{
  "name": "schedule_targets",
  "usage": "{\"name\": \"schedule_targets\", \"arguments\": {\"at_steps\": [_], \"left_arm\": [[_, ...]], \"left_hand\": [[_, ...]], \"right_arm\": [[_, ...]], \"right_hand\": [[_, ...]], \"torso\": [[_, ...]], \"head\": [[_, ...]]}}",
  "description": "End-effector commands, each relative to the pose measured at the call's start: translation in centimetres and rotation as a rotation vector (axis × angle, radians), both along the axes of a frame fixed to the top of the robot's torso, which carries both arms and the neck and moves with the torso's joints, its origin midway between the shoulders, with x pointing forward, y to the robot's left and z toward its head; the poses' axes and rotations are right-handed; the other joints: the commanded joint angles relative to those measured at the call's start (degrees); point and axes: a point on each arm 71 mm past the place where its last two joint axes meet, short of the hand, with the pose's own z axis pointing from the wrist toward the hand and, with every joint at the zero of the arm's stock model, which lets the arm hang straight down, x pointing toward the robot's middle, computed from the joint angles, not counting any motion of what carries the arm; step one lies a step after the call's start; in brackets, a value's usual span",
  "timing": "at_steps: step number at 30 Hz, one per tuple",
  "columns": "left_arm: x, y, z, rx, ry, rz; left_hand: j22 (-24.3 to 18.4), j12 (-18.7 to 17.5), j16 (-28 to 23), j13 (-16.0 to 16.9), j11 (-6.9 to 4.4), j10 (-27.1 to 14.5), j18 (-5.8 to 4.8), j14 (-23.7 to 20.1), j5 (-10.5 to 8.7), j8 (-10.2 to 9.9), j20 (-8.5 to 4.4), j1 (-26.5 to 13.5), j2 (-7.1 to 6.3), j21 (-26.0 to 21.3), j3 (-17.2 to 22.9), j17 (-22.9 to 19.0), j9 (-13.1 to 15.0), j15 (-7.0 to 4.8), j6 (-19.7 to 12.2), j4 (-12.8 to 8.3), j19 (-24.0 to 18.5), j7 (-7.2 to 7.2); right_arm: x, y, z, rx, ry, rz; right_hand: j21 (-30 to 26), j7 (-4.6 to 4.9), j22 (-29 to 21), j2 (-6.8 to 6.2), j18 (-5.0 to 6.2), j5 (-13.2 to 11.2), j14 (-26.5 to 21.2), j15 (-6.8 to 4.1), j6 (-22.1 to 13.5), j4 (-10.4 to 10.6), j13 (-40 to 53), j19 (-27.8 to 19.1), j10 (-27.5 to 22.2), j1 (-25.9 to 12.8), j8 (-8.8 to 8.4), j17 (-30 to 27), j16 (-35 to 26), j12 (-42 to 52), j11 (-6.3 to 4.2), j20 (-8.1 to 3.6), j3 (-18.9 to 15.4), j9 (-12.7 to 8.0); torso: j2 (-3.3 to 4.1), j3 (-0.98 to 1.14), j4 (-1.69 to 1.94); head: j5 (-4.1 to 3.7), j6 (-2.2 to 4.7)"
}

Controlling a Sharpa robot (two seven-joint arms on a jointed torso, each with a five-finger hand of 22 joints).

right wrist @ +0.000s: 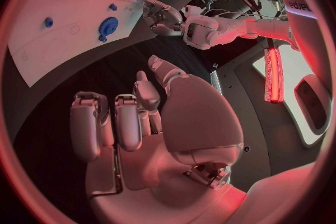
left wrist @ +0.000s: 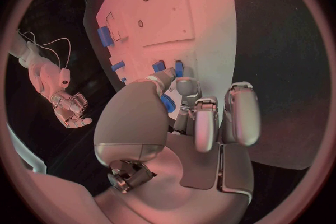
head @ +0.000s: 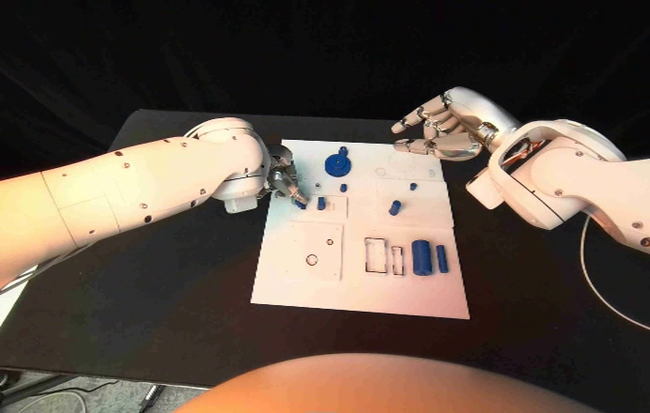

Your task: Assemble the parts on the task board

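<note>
Head view: left hand (head: pixel 281 185) pinches a small blue part (head: pixel 298 203) low over the task board (head: pixel 361 282), apparently to seat it. Right hand (head: pixel 441 127) hovers empty, fingers loosely curled, beyond the board's far right corner, seemingly keeping clear

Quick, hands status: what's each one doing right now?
Left hand: pinching a small blue part at the task board's left edge.
Right hand: holds nothing, fingers curled, hovering past the board's far right corner.
</note>
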Motion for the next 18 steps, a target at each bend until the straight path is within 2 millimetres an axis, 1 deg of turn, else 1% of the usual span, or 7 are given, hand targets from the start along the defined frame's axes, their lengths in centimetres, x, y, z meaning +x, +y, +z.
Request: {"name": "schedule_targets", "arguments": {"at_steps": [1,8,13,15,18], "left_arm": [[-0.12,0.05,-0.27,0.035,0.020,-0.012],[-0.13,0.00,-0.35,0.038,0.023,-0.011],[-0.16,-0.12,-0.39,0.035,0.029,-0.012],[-0.16,-0.24,-0.42,0.034,0.033,-0.012],[-0.13,-0.40,-0.48,0.038,0.040,-0.011]], "left_hand": [[7.2,0.2,0.2,0.1,0.06,0.3,-0.38,5.8,0.21,0.4,-0.25,0.1,0.36,0.1,6.1,15.1,0.9,-0.23,0.0,-5.6,1.6,-0.49],[7.2,0.2,0.2,0.2,0.05,0.4,-0.39,5.8,0.18,0.4,-0.25,0.1,0.30,0.1,6.2,15.1,0.9,-0.23,0.0,-5.7,1.7,-0.51],[7.3,0.5,0.2,0.4,0.02,0.6,-0.41,5.8,0.10,0.6,-0.26,-0.3,0.07,0.2,6.4,15.1,1.0,-0.25,0.3,-5.7,1.7,-0.58],[7.4,0.6,0.2,0.6,-0.06,0.8,-0.44,5.8,0.08,0.8,-0.29,-1.0,-0.17,0.3,6.5,15.1,1.0,-0.31,0.6,-5.6,1.7,-0.73],[7.6,0.8,0.2,0.8,-0.29,1.1,-0.48,5.8,0.26,1.1,-0.38,-2.5,-0.59,0.5,6.1,15.1,1.1,-0.46,1.2,-4.9,1.8,-1.05]], "right_arm": [[-0.09,0.16,-0.05,-0.003,0.004,0.015],[-0.11,0.16,-0.05,-0.003,0.005,0.015],[-0.13,0.17,-0.05,-0.002,0.005,0.016],[-0.14,0.18,-0.04,-0.002,0.005,0.016],[-0.17,0.21,-0.04,-0.002,0.005,0.017]], "right_hand": [[-0.3,0.10,2.4,0.39,0.81,0.2,3.8,-0.15,0.3,0.1,-0.1,-0.4,-0.4,0.0,0.15,5.1,-0.2,-0.1,-0.13,-0.16,-0.1,-0.1],[-0.3,0.10,2.4,0.39,0.81,0.2,3.8,-0.15,0.3,0.1,-0.1,-0.4,-0.4,0.0,0.15,5.1,-0.2,-0.1,-0.13,-0.16,-0.1,-0.1],[-0.3,0.10,2.4,0.39,0.81,0.2,3.8,-0.15,0.3,0.1,-0.1,-0.4,-0.4,0.0,0.15,5.1,-0.2,-0.1,-0.13,-0.16,-0.1,-0.1],[-0.3,0.10,2.4,0.39,0.81,0.2,3.8,-0.15,0.3,0.1,-0.1,-0.4,-0.4,0.0,0.15,5.1,-0.2,-0.1,-0.13,-0.16,-0.1,-0.1],[-0.3,0.10,2.4,0.39,0.81,0.2,3.8,-0.15,0.3,0.1,-0.1,-0.4,-0.4,0.0,0.15,5.1,-0.2,-0.1,-0.13,-0.16,-0.1,-0.1]], "torso": [[0.02,-0.03,0.01],[0.01,-0.01,-0.05],[0.02,0.00,0.01],[0.03,0.00,0.05],[0.02,0.01,-0.01]], "head": [[0.03,-0.03],[0.09,-0.08],[-0.02,-0.10],[-0.04,-0.12],[0.00,-0.14]]}}
